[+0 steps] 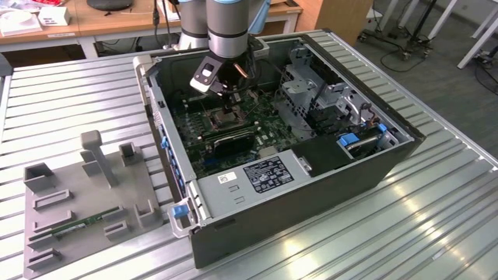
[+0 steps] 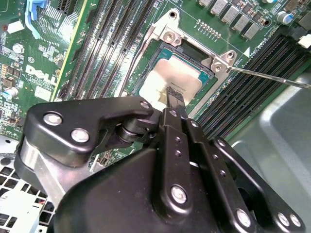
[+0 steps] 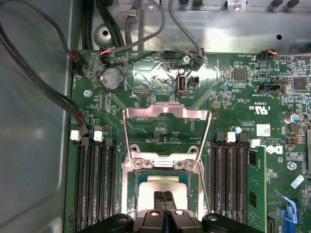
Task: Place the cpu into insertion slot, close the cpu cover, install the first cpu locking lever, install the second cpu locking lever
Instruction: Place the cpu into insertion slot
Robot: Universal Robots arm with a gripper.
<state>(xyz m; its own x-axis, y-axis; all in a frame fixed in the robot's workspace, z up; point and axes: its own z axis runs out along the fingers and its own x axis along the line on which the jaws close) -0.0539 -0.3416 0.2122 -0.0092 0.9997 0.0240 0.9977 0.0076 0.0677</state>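
The gripper, its 2 fingers closed together, points down at the top of the cpu, which lies in the insertion slot. Beyond, the cpu cover stands swung open. Seating it well, I'd say, means keeping the chip flat, square and lightly pressed.

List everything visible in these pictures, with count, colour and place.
table: one, silvery, under everything
computer case: one, dark, open, on table
circuit board: one, green, inside case
insertion slot: one, silvery-rimmed, on board
cpu: one, silvery-tan, in slot
cpu cover: one, silvery, swung open beside slot
locking levers: two, silvery, either side of slot
fixture tray: one, grey, exterior view's left
memory stick: one, green, in tray
arm: one, grey, reaching into case
gripper: one, black, shut, over cpu
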